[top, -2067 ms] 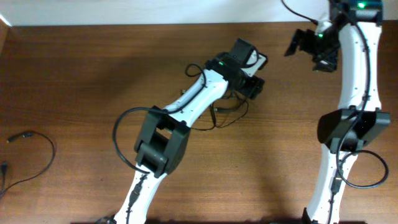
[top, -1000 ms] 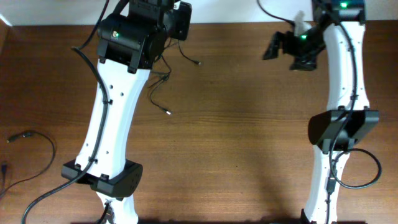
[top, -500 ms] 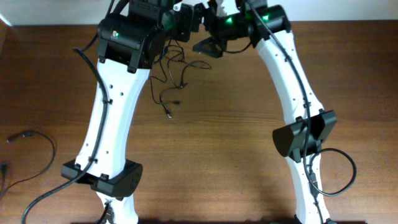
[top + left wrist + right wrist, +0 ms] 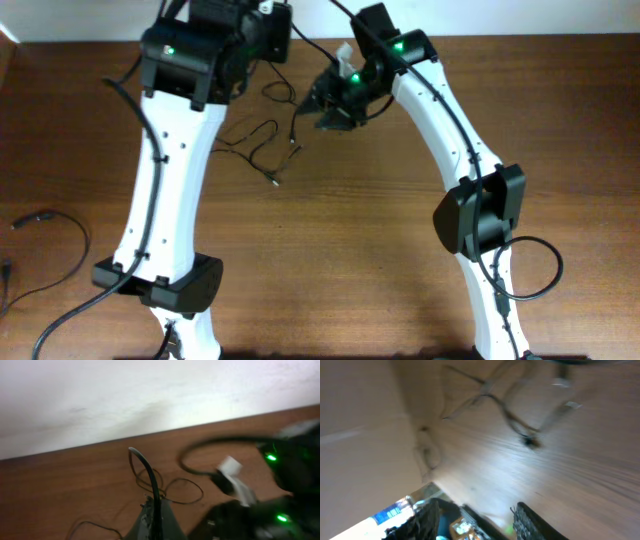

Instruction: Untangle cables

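Note:
The cables (image 4: 262, 138) are thin black cords. They hang in loose loops from my raised left gripper (image 4: 268, 45) down to the wooden table, with one plug end (image 4: 275, 181) lying on the wood. In the left wrist view my left gripper (image 4: 154, 521) is shut on one black cord (image 4: 146, 467) that arches up out of it, and more loops (image 4: 176, 491) lie beyond. My right gripper (image 4: 323, 106) hovers just right of the hanging strands. In its own blurred view its jaws (image 4: 476, 506) stand apart with no cord visible between them, and the cables (image 4: 506, 407) lie farther off.
A separate black cord (image 4: 52, 222) curls near the table's left edge. The white wall (image 4: 150, 395) runs along the table's back edge. Both arm bases stand at the front, the left (image 4: 160, 285) and the right (image 4: 478, 215).
My right gripper has moved left, to beside the hanging strands, with its jaws narrower. The left arm has risen and moved well left, and the loops have spread out leftward.

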